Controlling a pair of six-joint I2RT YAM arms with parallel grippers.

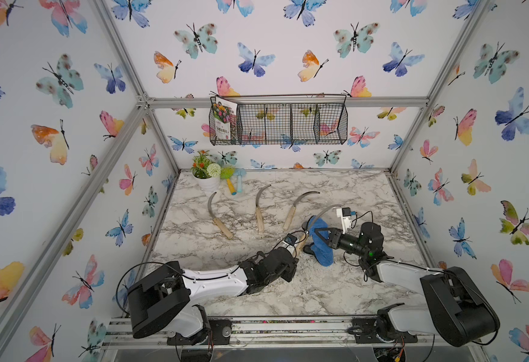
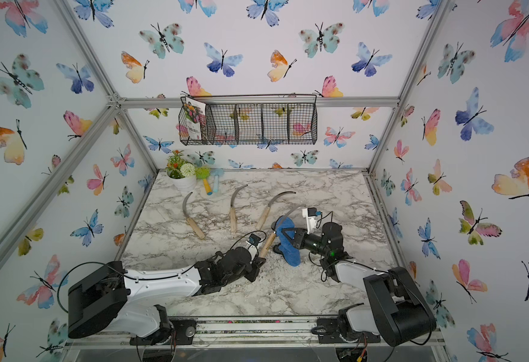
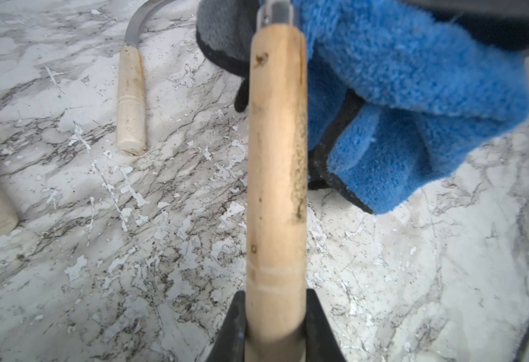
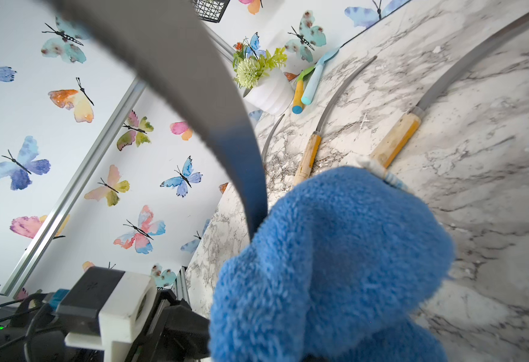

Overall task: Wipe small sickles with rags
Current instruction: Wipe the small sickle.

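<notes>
While in rag [image 3: 413, 78], sickle [image 3: 275, 156] aloft.

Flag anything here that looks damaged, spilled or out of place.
The marble tabletop is scuffed, its surface flaking into pale chips toward the front. The sickle in the left gripper has a dark smudge along its wooden handle. Nothing else stands out.

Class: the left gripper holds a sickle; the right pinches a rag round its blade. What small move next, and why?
Probably slide the right gripper and rag along the blade toward its tip: the rag sits near the handle, with most blade beyond it bare.
</notes>
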